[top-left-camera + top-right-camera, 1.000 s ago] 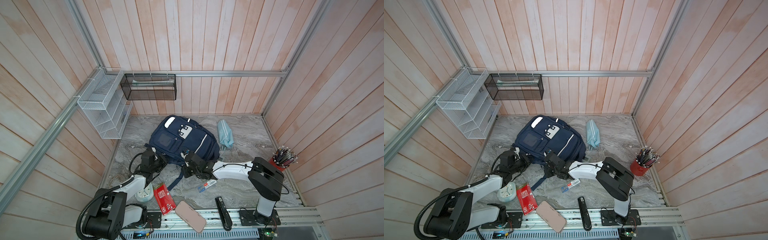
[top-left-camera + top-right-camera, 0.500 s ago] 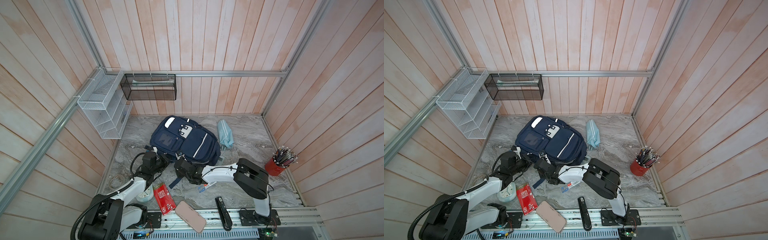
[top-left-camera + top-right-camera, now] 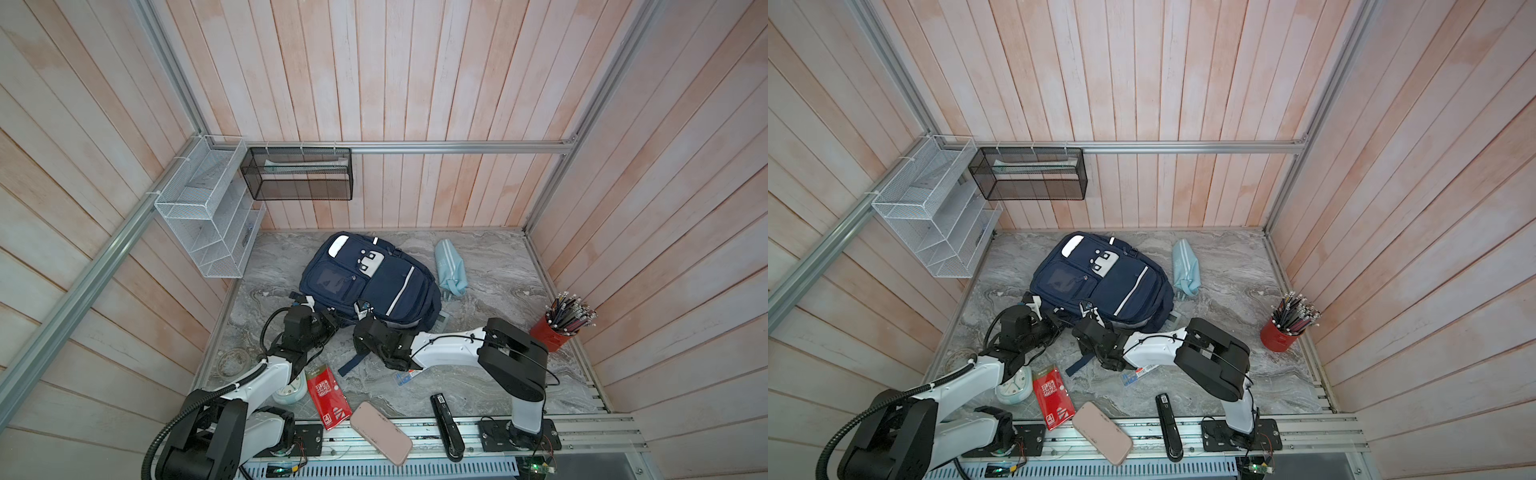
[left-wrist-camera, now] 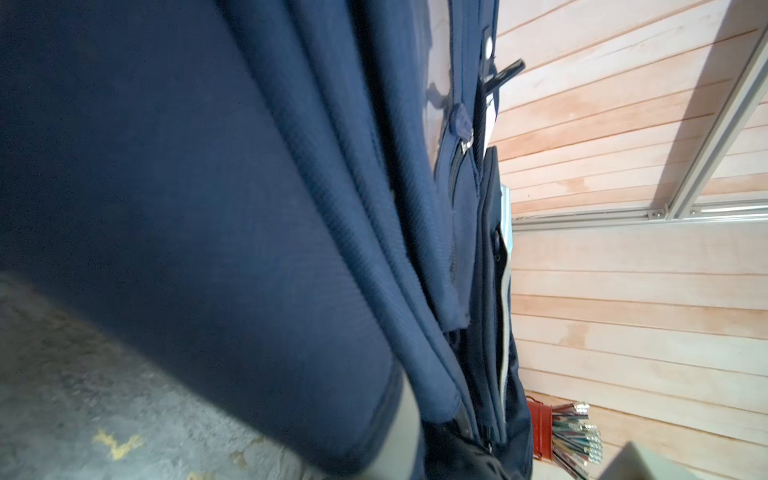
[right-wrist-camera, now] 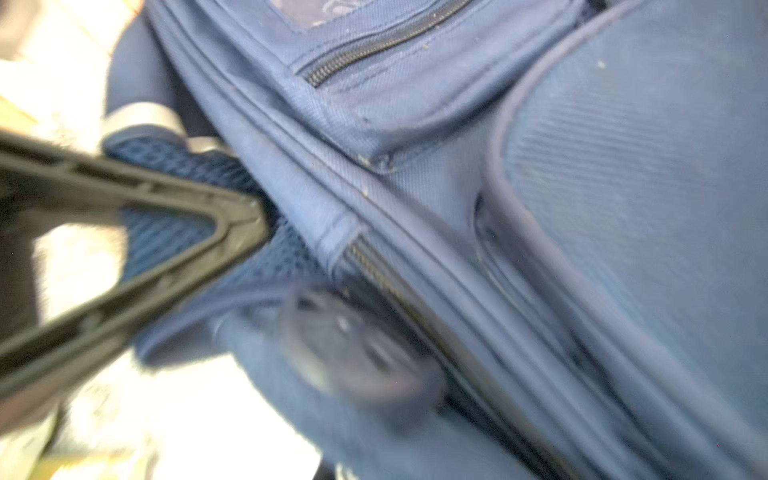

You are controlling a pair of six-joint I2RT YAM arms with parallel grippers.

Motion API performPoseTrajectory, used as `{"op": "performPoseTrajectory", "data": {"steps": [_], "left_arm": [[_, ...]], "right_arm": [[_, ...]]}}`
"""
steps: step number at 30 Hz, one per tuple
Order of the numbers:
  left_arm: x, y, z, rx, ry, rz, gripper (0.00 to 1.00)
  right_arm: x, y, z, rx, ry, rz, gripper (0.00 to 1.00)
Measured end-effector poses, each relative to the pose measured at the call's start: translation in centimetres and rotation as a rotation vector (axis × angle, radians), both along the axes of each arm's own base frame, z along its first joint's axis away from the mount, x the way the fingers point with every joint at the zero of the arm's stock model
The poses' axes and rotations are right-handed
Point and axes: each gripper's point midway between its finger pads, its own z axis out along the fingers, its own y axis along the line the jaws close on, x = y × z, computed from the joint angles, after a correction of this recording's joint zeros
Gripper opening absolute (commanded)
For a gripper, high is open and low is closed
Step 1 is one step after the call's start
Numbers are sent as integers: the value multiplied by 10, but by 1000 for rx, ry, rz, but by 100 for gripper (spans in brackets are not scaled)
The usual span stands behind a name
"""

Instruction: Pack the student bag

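Bare surface (image 3: 503, 286) lies open between the light-blue pouch (image 3: 451, 270) and red pencil cup (image 3: 559, 334). The student bag (image 3: 374, 282) blocks the middle; red booklet (image 3: 328, 395), pink case (image 3: 380, 434) and stapler (image 3: 446, 428) crowd the near edge.

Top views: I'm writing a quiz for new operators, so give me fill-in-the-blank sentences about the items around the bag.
The pencils stand in a ___ cup.
The pouch beside the bag is light ___.
The mesh basket on the back wall is ___.
Missing: red; blue; black.
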Motion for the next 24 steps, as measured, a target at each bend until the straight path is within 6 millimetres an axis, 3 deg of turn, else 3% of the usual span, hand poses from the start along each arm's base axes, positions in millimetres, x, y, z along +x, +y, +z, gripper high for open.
{"op": "performPoseTrajectory", "data": {"steps": [6,15,19,24], "left_arm": [[1,9,-8,9,24,8,0],[3,15,-13,18,36,10,0],[8,26,-13,20,44,23,0],[16,27,-8,23,34,3,0]], "right_arm": [[-13,-34,-9,-29,69,-4,0],[-20,-70,-13,-48,136,-4,0],[-17,-110,-11,-37,165,-20,0],[4,-150,1,18,173,-34,0]]}}
